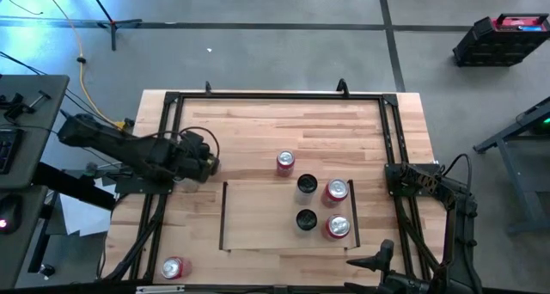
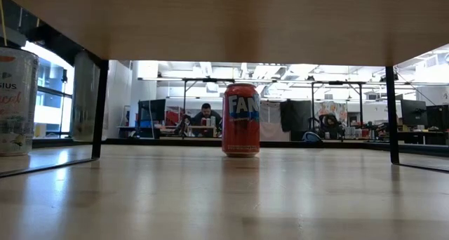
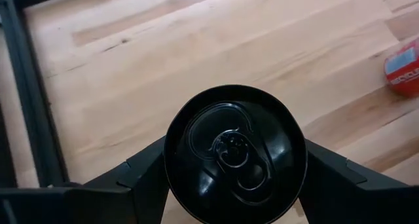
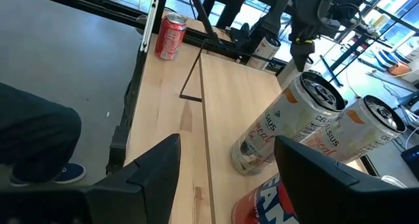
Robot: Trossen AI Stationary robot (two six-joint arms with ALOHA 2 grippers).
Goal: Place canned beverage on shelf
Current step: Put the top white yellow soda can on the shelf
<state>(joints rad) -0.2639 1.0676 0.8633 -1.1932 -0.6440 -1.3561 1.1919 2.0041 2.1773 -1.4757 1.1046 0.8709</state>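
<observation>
- The left hand (image 3: 232, 185) is clamped on a black-topped can (image 3: 234, 154), one dark finger (image 3: 141, 175) on each side, held above the bare counter (image 1: 249, 131) just beside the shelf's left rail.
- A red can (image 3: 402, 68) shows farther off in the left wrist view.
- The right hand (image 4: 226, 178) waits near the counter's right front corner, fingers apart and gripping nothing.
- The shelf (image 1: 258, 217) stands raised above the counter on thin legs, carrying four upright cans at its right end: two dark-topped (image 1: 307, 185), two red (image 1: 336, 191).
- Another red can (image 1: 284, 162) stands just behind the shelf; one more (image 1: 173, 268) stands at the front left.
</observation>
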